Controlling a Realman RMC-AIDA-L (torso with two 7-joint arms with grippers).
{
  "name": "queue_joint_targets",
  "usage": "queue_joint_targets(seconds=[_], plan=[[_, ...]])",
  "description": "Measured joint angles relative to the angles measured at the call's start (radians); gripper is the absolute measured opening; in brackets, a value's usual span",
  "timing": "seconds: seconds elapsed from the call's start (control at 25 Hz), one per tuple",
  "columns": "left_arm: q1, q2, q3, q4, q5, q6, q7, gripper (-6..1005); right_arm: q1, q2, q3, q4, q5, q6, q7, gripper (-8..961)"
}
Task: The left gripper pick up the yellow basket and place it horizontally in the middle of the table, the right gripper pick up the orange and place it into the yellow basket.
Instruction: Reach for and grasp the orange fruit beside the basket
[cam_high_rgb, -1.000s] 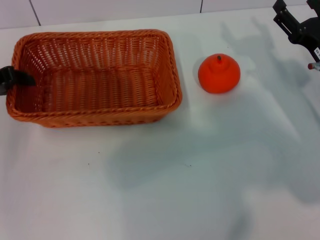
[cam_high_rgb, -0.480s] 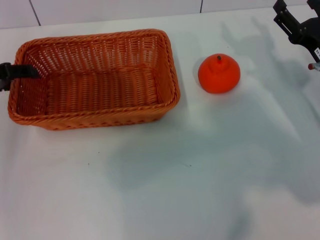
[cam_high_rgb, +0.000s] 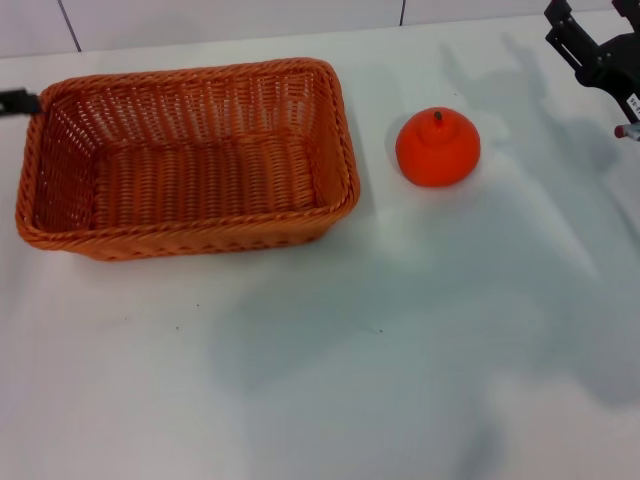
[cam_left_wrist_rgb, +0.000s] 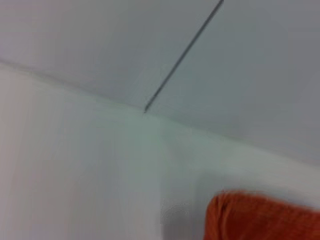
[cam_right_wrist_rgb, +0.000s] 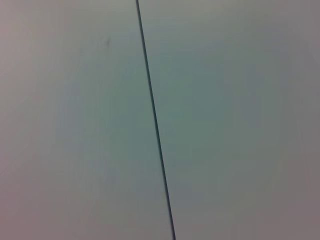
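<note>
The basket (cam_high_rgb: 190, 160), an orange-brown wicker rectangle, lies lengthwise on the white table (cam_high_rgb: 330, 360), left of the middle. It is empty. Only a black tip of my left gripper (cam_high_rgb: 15, 101) shows at the picture's left edge, by the basket's far left corner. A corner of the basket shows in the left wrist view (cam_left_wrist_rgb: 260, 217). The orange (cam_high_rgb: 437, 148) sits on the table just right of the basket, stem up. My right gripper (cam_high_rgb: 572, 35) is open and empty at the far right, beyond the orange.
A white wall with dark seams (cam_high_rgb: 66, 22) runs along the table's far edge. The right wrist view shows only the wall and a seam (cam_right_wrist_rgb: 155, 120). Bare tabletop fills the near half of the head view.
My left gripper has let go of the basket's left rim and moved back toward its far left corner. The basket has settled flat. The right arm and the orange have not moved.
</note>
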Motion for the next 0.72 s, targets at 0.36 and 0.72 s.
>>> queue_joint_targets(seconds=[0.36, 0.72], plan=[[0.192, -0.024, -0.002, 0.031, -0.662, -0.169, 0.366, 896, 0.001, 0.000, -0.028, 0.000, -0.001, 0.003, 0.010, 872], [0.265, -0.019, -0.012, -0.215, -1.168, -0.128, 0.839, 889, 0.012, 0.006, -0.196, 0.000, -0.003, 0.051, 0.013, 866]])
